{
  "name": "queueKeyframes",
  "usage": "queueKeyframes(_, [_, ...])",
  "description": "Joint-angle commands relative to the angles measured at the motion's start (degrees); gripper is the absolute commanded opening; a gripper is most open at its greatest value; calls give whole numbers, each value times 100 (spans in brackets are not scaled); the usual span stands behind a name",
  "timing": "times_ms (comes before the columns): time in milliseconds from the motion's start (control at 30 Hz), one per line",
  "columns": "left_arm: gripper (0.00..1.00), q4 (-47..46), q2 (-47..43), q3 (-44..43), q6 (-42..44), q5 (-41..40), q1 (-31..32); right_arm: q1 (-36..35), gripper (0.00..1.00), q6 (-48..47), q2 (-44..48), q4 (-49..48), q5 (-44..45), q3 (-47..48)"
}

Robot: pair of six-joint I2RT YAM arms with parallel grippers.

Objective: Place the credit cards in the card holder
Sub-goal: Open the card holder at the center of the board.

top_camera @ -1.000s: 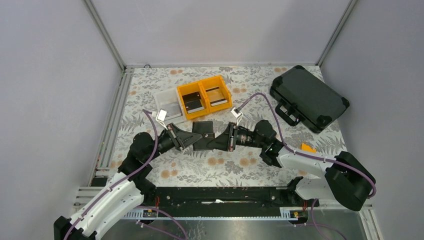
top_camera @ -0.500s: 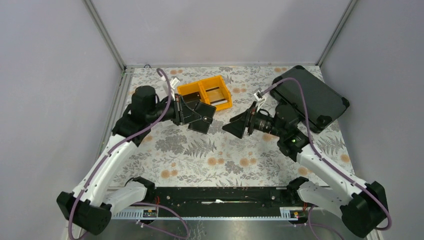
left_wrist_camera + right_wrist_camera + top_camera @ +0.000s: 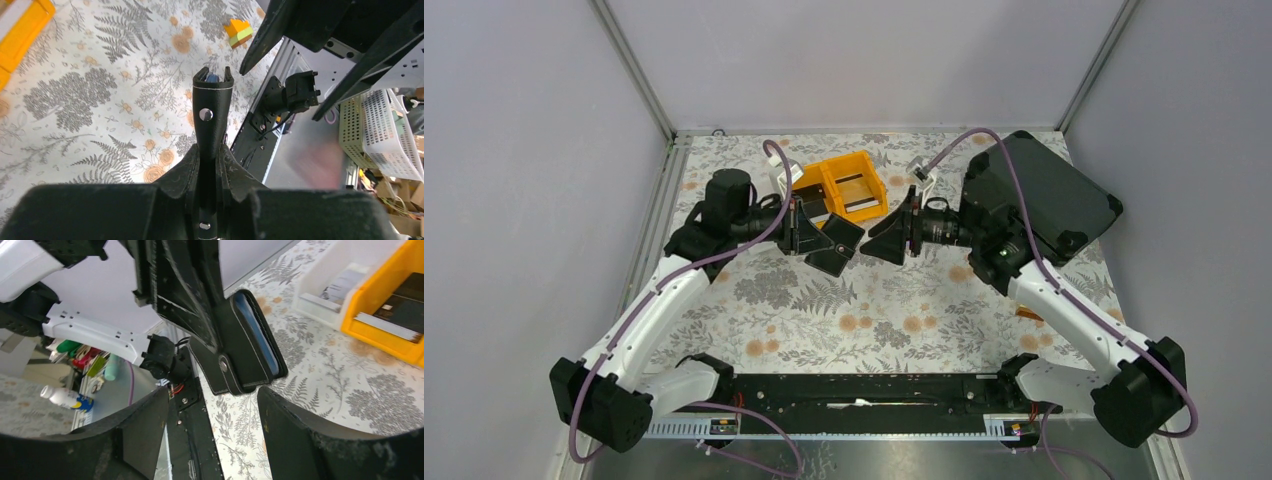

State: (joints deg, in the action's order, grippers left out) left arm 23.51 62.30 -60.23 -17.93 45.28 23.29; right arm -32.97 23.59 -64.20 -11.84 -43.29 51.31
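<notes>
Yellow bin [image 3: 854, 163]: two compartments side by side at the far middle of the tabletop [image 3: 894, 310]. Dark and silvery credit cards [image 3: 400, 305] lie flat inside.
White bin [image 3: 312, 287]: right against the yellow bin's side, with another greyish card lying in it.
Card holder [image 3: 834, 245]: lifted off the tabletop just in front of the bins. It is folded nearly shut, with the light-blue lining showing at its edge in my right wrist view.
Left end effector [image 3: 210, 167]: closed on the card holder, which stands edge-on between my fingers with its snap facing out.
Right end effector [image 3: 212, 400]: jaws wide apart with nothing in them, pointing at the card holder from the right. It is close, but I cannot tell whether it touches.
Tabletop: grey cloth printed with ferns and orange flowers.
Room: plain grey walls with metal frame posts at the corners.
Black hard case [image 3: 1039, 190]: shut, in the far right corner, partly behind my right arm.
Small block [image 3: 237, 31]: yellow, green and orange, lying on the cloth well apart from the bins.
In the way: from above, my left wrist covers the white bin and part of the yellow one.
</notes>
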Motion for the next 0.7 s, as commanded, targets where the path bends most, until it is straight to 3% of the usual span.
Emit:
queueKeyframes(0, [0,-206,28,94,132,508,-4,-88,68,3,-280,-15,-869,472])
queueKeyframes(133, [0,-120,74,40,122,505,-17,-319,63,-244,-537,390,-731,645])
queueKeyframes(333, [0,-354,150,113,-69,1132,-17,-838,57,-698,-871,786,-130,806])
queueKeyframes(667, [0,-424,-163,155,114,1833,-9,-844,56,-1174,-728,1038,462,686])
